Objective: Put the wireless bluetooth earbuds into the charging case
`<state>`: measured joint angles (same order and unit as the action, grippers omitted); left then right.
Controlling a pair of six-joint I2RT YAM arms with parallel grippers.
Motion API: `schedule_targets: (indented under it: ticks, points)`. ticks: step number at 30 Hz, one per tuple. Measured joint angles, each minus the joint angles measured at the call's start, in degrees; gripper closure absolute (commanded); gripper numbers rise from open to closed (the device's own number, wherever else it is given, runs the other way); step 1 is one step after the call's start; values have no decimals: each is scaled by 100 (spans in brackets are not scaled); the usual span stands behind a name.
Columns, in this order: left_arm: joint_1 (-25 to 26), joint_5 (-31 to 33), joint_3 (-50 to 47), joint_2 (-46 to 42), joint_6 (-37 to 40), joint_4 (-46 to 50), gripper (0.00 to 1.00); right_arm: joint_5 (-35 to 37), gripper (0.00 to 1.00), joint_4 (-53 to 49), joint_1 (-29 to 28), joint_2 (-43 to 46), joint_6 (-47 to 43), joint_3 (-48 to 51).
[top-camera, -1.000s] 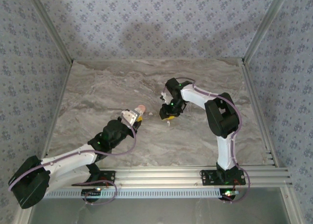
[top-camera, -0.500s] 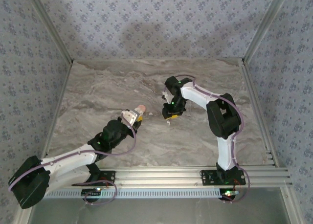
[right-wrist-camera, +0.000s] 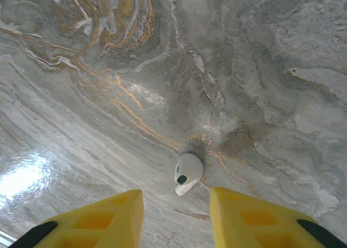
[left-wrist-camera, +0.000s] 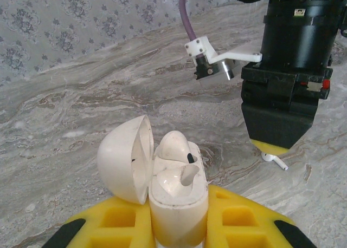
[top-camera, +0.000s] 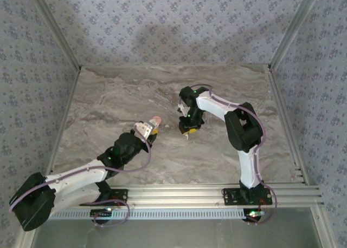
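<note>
Since the earlier frames the right arm (top-camera: 217, 104) has swung a little leftward at wrist and elbow, while its jaw tips hang over nearly the same patch of tabletop (top-camera: 108, 102). The left arm (top-camera: 81, 175) has not shifted. The right jaws stand parted and hold nothing. In the right wrist view the loose earbud (right-wrist-camera: 188, 174) lies on the marble just ahead of the gap between the two yellow fingers, touching neither. The left wrist view shows the same earbud (left-wrist-camera: 274, 160) under the right jaws' yellow tip. The left jaws are clenched on the case (left-wrist-camera: 176, 194), held upright with its lid (left-wrist-camera: 127, 158) swung open to the left. One seated earbud (left-wrist-camera: 174, 146) appears to be in its well already, and the other well looks vacant, though we cannot be sure. We judge the loose earbud to be very light, hard and glossy, with a rounded bulb and a short stem. It is likely to skid or squirt out of a pinch on this smooth tabletop. We think the best hold is across the flatter flanks of the bulb, close to where the stem begins, with the jaw tips brought right down to the marble. That leaves the seating end free for the well. The squeeze should be gentle, since the shell is small and the case itself is only pinched.
</note>
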<state>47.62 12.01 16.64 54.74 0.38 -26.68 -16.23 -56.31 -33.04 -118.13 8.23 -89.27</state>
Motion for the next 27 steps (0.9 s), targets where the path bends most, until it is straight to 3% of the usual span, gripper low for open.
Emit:
schedule_targets:
  ticks: [15,27]
  points:
    - [0,-2,0,0,0,0,89,44,68,-52,-87,-232,-2,-144]
    - [0,-2,0,-2,0,0,89,319,65,-151,-151,-363,-2,-201]
